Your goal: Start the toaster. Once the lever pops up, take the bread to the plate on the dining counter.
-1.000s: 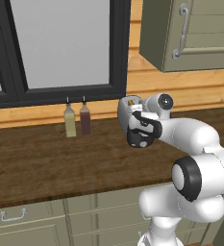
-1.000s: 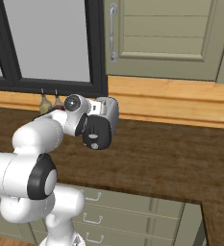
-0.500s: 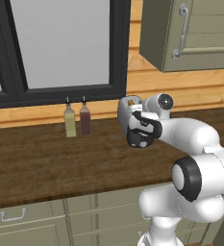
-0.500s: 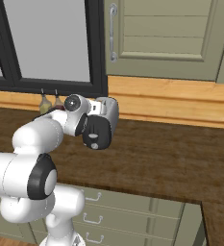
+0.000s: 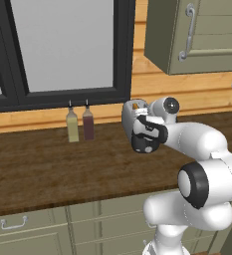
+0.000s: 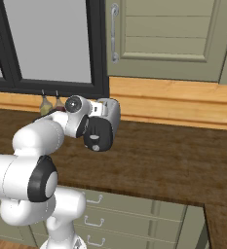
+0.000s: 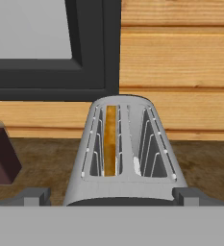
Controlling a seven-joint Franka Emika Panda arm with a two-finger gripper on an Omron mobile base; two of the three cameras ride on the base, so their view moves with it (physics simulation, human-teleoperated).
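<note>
- The toaster [image 7: 125, 153] sat at the centre of the hand view, on the dark wood worktop [image 5: 43, 164] below the window [image 5: 58, 47]; in the left base view it lay just right of centre, mostly behind the hand.
- The bread [image 7: 111, 139] stood in the left slot, its golden edge visible.
- The gripper [image 7: 111, 197] hung at the near end of the toaster with its jaws spread wide, holding nothing; each tip showed at one lower corner of the toaster.
- Judged step: starting the toaster; no lever could be made out.
- The next move probably called for finding the lever at the end panel and pushing it down.
- Two bottles [image 5: 80, 124] stood left of the toaster, close together.
</note>
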